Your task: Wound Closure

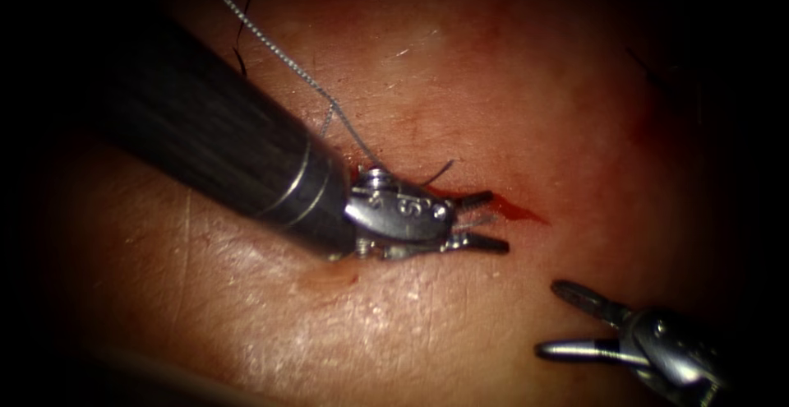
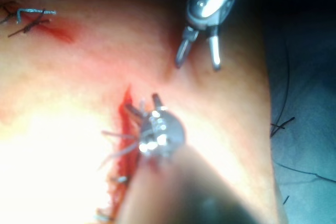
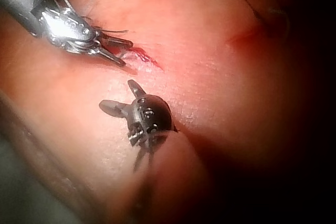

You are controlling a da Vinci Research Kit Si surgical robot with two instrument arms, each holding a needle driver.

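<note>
Left tool (image 1: 485,222) jaws apart over cut (image 1: 518,210), empty; thread (image 1: 288,62) trails behind. Right tool (image 1: 567,318) agape, empty, off cut's right. Needle unseen. Between stitches, apparently; locating needle needed.

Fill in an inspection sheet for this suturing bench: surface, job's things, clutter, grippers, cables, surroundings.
Surface: tissue with a short cut, red fluid in it.
Job's things: thread runs from upper left down to the left tool's wrist; needle, cannot tell where, and neither tool holds it.
Clutter: short thread ends by the cut.
Grippers: left tool open near the cut's right end, holding nothing; right tool open, holding nothing, below and right of the cut.
Cables: nothing seen.
Surroundings: cloth beside the tissue, with loose dark strands on it.
</note>
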